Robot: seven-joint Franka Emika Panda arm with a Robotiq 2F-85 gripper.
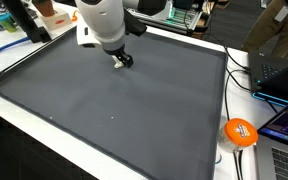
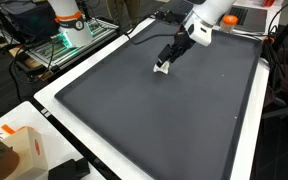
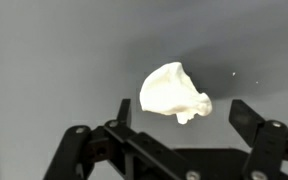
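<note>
Wrist view: one gripper [image 3: 181,112], its two fingers [image 3: 124,110] spread wide, gripped nothing. One white crumpled lump [image 3: 174,92] lay between them on the single grey mat [image 3: 44,60]. Farther off, in an exterior view, one orange disc [image 1: 240,132] sat beside the mat's corner.

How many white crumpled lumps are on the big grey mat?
1. The white crumpled lump lies on the dark grey mat, between the open fingers of the black gripper. No other is hidden behind the white robot arm.
</note>
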